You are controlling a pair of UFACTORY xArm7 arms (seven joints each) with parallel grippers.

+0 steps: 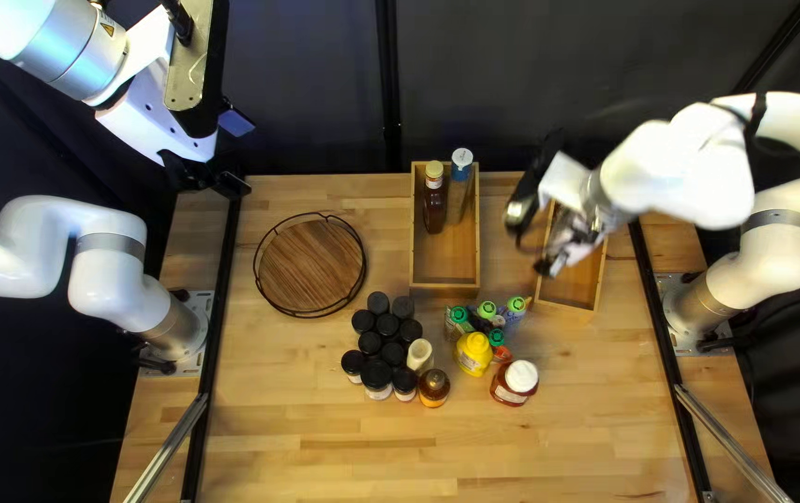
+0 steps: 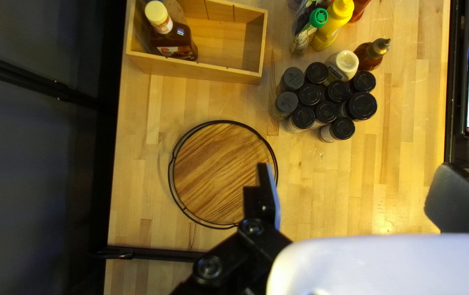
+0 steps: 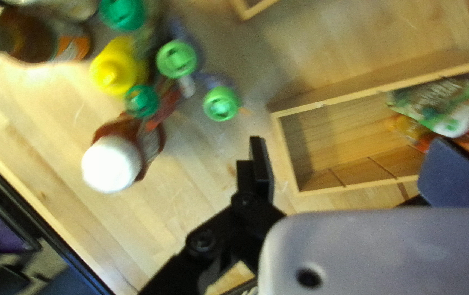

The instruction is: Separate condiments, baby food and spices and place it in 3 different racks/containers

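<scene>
Likely next, green-capped pouches (image 3: 220, 104): stood at the cluster's edge, near the right box (image 3: 354, 101); soft bodies could have slipped or folded under an off-centre pinch.
Right gripper (image 3: 348, 142): jaws apart, nothing between them; a finger pushed into the cluster could have tipped its neighbours.
Mustard (image 3: 115, 71): yellow, upright, crowded by green caps; liable to topple if brushed.
White-capped bottle (image 3: 111, 164): reddish-brown, just beside the cluster; in the way of a low sweep.
Boxed pouches (image 3: 436, 104): green and orange, lying flat at one end of the right box; a careless drop could have heaped them over the wall.
Jars (image 1: 387, 325): black-lidded, tightly packed; scant finger room, so spills were possible.
Round tray (image 1: 310, 264): wooden base, dark wire rim, on the tabletop (image 1: 325, 410); a low rim might have let jars slide off.
Left gripper (image 2: 356, 169): jaws apart, holding nothing.
</scene>
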